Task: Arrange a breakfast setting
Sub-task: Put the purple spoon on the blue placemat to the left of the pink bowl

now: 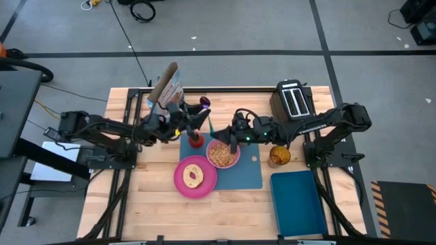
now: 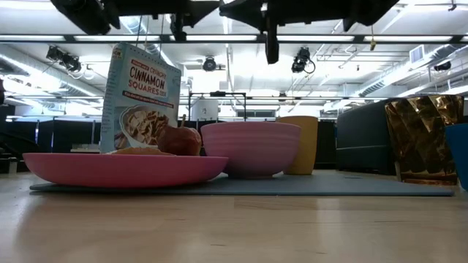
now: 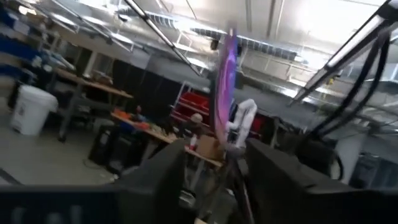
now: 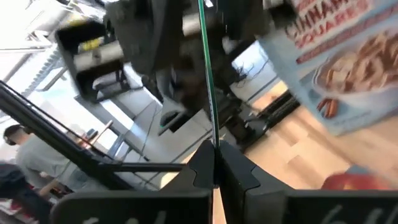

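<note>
Right wrist view: right gripper (image 4: 214,163) is pinched shut on the spoon (image 4: 207,74), held aloft just behind the bowl (image 1: 223,155). Left gripper (image 3: 217,180) looks parted around it. Back the left straight off first, then lower the spoon beside the bowl.

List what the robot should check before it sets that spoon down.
1. Right claw clamped on the spoon: ok.
2. Left claw let go of the spoon: fingers look spread, ok.
3. Bowl on the mat: ok.
4. Bagel on the plate: ok.
5. Cup on the mat: ok, it stands behind the bowl.
6. Apple on the mat: ok.
</note>
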Tool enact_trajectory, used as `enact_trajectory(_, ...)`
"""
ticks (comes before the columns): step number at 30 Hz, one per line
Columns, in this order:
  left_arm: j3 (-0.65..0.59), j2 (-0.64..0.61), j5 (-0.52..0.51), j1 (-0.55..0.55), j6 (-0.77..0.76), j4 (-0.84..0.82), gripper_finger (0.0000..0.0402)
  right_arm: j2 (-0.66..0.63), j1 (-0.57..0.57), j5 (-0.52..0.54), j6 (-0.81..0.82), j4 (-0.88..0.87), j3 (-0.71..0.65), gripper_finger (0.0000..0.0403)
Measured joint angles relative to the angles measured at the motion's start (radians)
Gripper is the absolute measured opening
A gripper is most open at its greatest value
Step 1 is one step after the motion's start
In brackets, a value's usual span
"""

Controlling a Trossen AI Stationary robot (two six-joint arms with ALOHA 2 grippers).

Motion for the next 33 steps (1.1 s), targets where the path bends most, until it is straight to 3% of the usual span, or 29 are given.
enact_trajectory(4,0.0,-0.103,-0.002,-0.023,0.114,-0.165,0.0226,-0.043,0.054,0.017,0.1,-0.108,0.0,0.0012)
enact_trajectory(8,0.0,-0.227,0.001,-0.063,0.19,-0.385,0.0252,-0.128,0.135,0.141,0.221,-0.349,0.0,0.0012)
enact_trajectory(14,0.0,-0.396,-0.006,-0.111,0.207,-0.723,0.0252,-0.242,0.276,0.329,0.561,-0.726,0.0,0.0012)
enact_trajectory(18,0.0,-0.466,-0.063,-0.131,0.246,-0.9,0.0244,-0.241,0.372,0.378,0.793,-0.823,0.0,0.0012)
enact_trajectory(21,0.0,-0.477,-0.065,-0.135,0.265,-0.938,0.0239,-0.226,0.405,0.396,0.871,-0.84,0.011,0.0012)
enact_trajectory(26,-0.001,-0.472,-0.064,-0.134,0.271,-0.971,0.0233,-0.179,0.433,0.401,0.944,-1.071,0.143,0.0012)
enact_trajectory(33,-0.001,-0.471,-0.064,-0.134,0.259,-1.022,0.0233,-0.044,0.548,0.364,1.233,-1.292,0.322,0.0012)
